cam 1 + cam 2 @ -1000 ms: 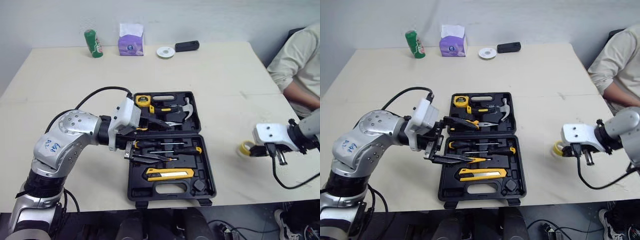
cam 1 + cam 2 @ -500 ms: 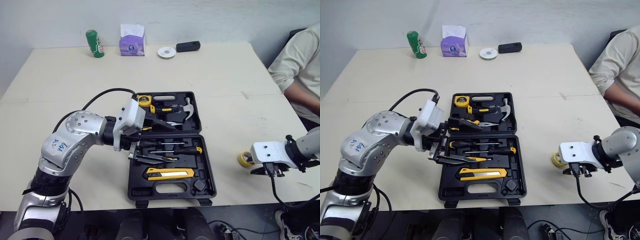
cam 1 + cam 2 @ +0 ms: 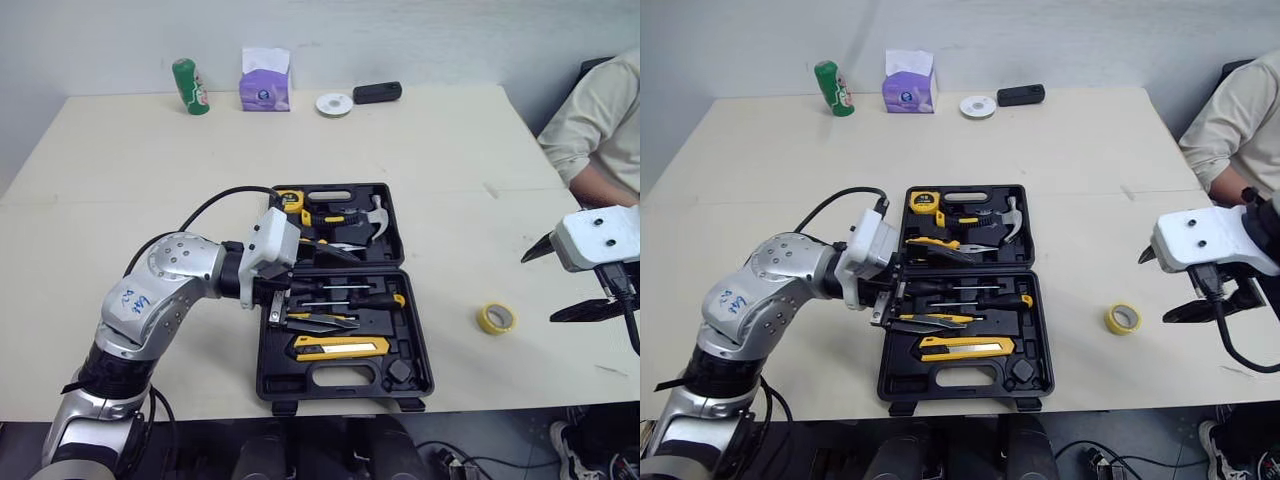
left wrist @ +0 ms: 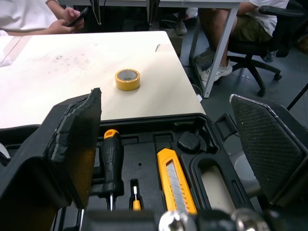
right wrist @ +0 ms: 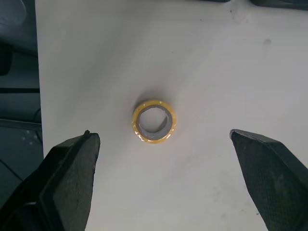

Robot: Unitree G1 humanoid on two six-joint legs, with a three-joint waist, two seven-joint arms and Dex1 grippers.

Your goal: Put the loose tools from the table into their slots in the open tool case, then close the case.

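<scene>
Tool case (image 3: 330,380) lay open right under the left gripper (image 4: 166,96), whose jaws stood spread wide with nothing between them. That gripper hung over the case's 9 o'clock side, about where the two halves meet. Past its fingers, the left wrist view showed a black-handled screwdriver (image 4: 111,159) and a yellow utility knife (image 4: 175,180) seated in their slots in the 6 o'clock half. A thin yellow-handled tool lay in that half too, between the screwdrivers and the knife. The 12 o'clock half held a tape measure (image 3: 289,199) at its 11 o'clock corner and a hammer (image 3: 375,215) toward 2 o'clock.

The right gripper (image 3: 556,282) was likewise spread wide and empty, raised above the table (image 3: 140,180). In its wrist view the yellow tape roll (image 3: 485,320) lay flat on the bare tabletop below, framed between the two fingers and touched by neither. In the head views the roll sat at 3 o'clock of the case, well apart from it, with the right gripper at about 2 o'clock of the roll.

Along the table's 12 o'clock edge stood a green can (image 3: 187,86), a purple tissue pack (image 3: 264,80), a white disc (image 3: 333,103) and a black oblong object (image 3: 375,92), all well clear of the case. A person in a light sleeve (image 3: 605,120) sat beyond the table's 2 o'clock corner.
</scene>
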